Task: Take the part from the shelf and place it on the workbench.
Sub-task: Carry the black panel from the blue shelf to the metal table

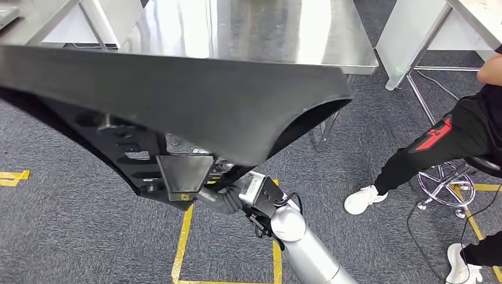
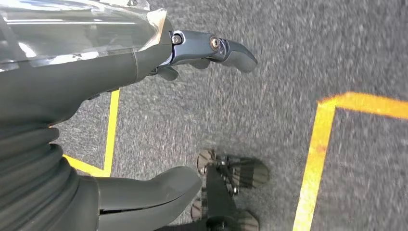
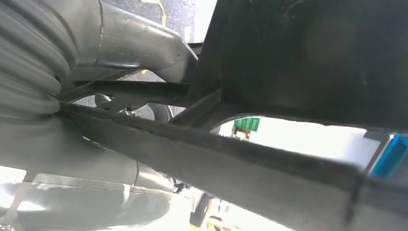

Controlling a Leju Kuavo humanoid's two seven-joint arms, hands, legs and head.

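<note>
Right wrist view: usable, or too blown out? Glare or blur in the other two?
Right wrist view: backlit, the gaps past the black part blown to white, the part itself near-silhouette, the right hand close and soft. Head view: strong glare on the steel workbench, the part's near edge looming large. Left wrist view: the carpet slightly smeared, the left hand sharp, a bright reflection on its clear cover.

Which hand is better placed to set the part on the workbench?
Right. The right hand already grips the black part, just short of the steel workbench. The left hand hangs over carpet, holding nothing.
</note>
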